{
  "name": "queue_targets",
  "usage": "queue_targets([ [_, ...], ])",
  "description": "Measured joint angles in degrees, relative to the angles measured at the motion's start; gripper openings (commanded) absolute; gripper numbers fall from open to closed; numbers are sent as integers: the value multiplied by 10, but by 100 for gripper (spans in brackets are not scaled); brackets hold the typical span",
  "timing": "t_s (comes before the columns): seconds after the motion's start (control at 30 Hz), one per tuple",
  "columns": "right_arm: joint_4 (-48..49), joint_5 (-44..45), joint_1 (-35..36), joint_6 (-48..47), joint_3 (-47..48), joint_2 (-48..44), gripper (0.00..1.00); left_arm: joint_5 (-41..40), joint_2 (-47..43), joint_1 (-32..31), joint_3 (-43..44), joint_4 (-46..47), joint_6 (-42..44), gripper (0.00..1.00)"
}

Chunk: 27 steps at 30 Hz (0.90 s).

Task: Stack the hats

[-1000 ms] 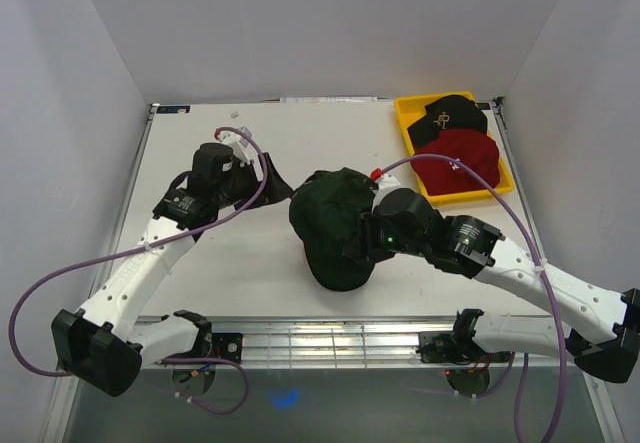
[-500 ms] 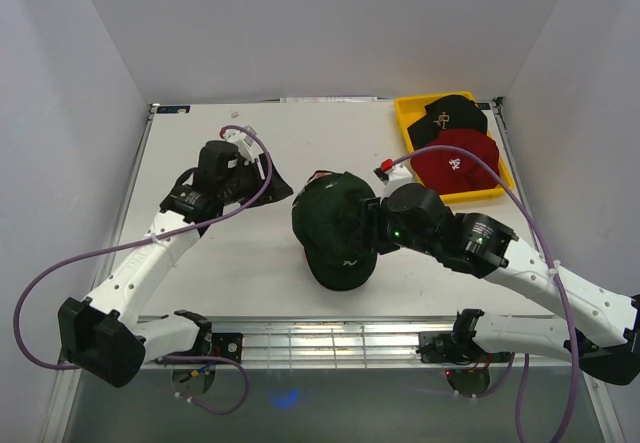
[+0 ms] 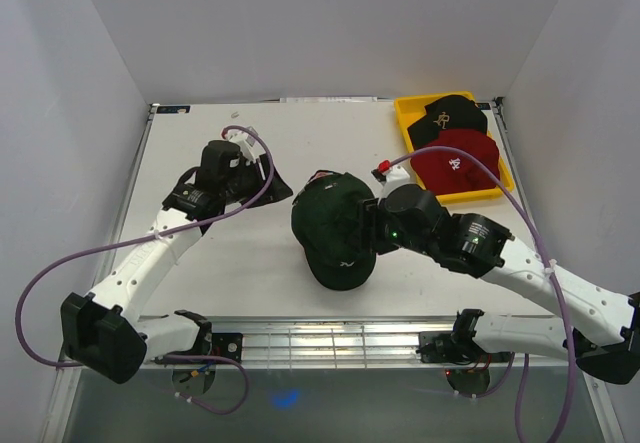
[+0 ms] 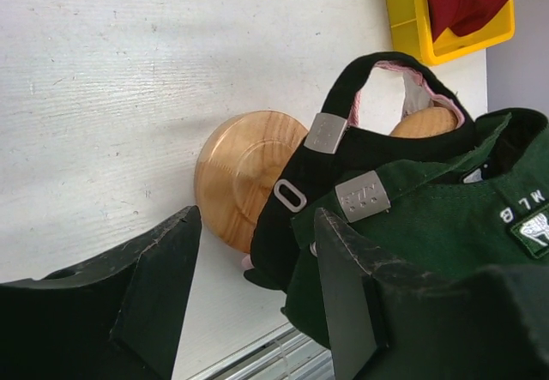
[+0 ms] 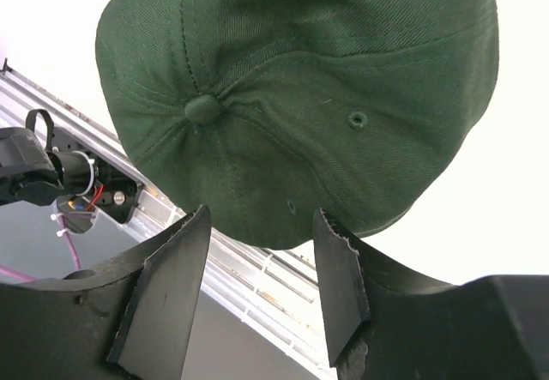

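Nearest me, mid-table: green cap [image 3: 335,228] sits crown-up as the top of the pile on the wooden stand [image 4: 236,174], brim toward my bases. My right pincer [image 5: 262,217] hovers just beside its crown, fingers spread, nothing between them. My left pincer [image 4: 257,217] is on the other side, at the back straps, also spread and pinching nothing.

Under the green one, the left wrist view shows a dark cap [image 4: 343,153] with its strap loop, and its pink lining peeking inside that. So it looks like two on the stand, though I can't see how squarely the lower one sits.

Far right corner: yellow bin [image 3: 405,113] holds the red cap [image 3: 455,161] and, behind it, a black cap [image 3: 450,115]. Both well apart from the pile.

My read: about halfway. The green one looks placed and released. Two left to fetch, red being the closer reach for my right arm.
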Motion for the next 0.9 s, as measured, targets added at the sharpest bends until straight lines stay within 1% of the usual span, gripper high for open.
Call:
queue_targets([
  [0.17,-10,12,0,-11,24,0,58,-3,11,0,5,-5,4,71],
  [0.37,-16,48,0,-30,75,6,62,-5,10,0,35,-15,8,73],
  [0.47,-26,63,-13,-45,99,20,63,-3,5,0,40,-17,10,76],
  [0.53,-29,59,-45,-60,112,31,63,2,4,0,40,-19,10,77],
  [0.7,-22,0,-175,-100,136,66,68,21,4,0,40,-26,12,77],
  [0.77,-14,-34,-208,-111,139,81,68,28,4,0,40,-26,12,77],
  [0.9,7,-117,-247,-123,139,111,68,40,5,0,40,-26,13,77],
])
